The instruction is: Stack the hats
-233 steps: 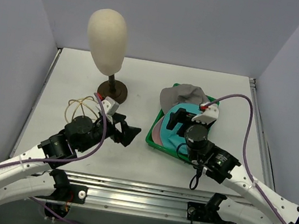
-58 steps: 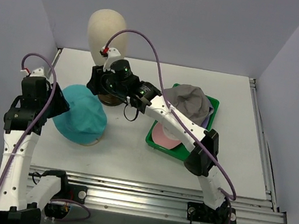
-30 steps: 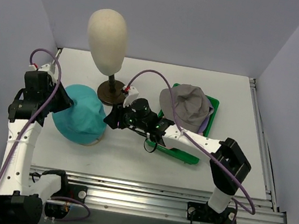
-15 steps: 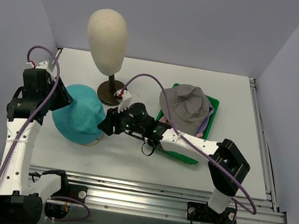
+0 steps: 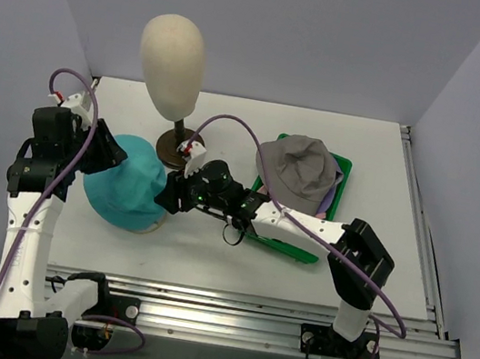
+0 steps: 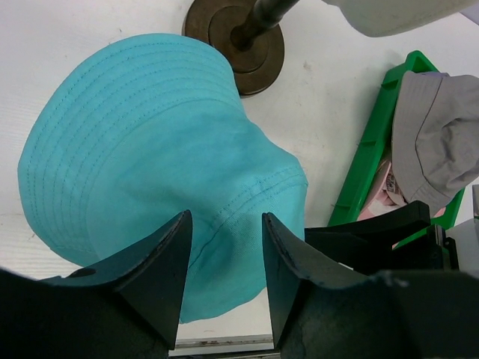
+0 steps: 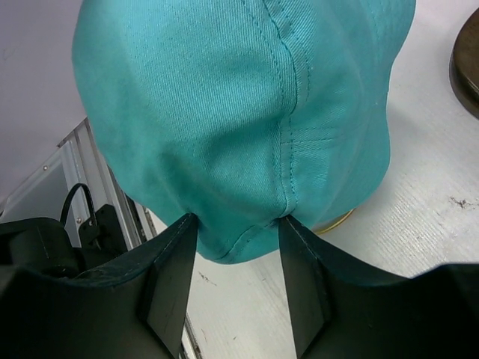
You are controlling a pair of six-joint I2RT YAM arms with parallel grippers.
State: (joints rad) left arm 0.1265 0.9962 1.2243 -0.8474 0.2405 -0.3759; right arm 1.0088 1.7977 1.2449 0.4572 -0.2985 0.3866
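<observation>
Teal twill hat (image 6: 150, 172), seamed crown

Cream mannequin head (image 5: 172, 48) on brown stand (image 5: 180, 144); green tray (image 5: 342, 170) nearby.

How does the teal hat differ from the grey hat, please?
The teal hat is up off the table; the grey hat lies in the green tray. The teal hat stands domed; the grey hat sags in folds. Both are soft fabric.

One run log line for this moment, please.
left tool: open over teal hat; right tool: open at its edge; grey hat: on green tray
</observation>
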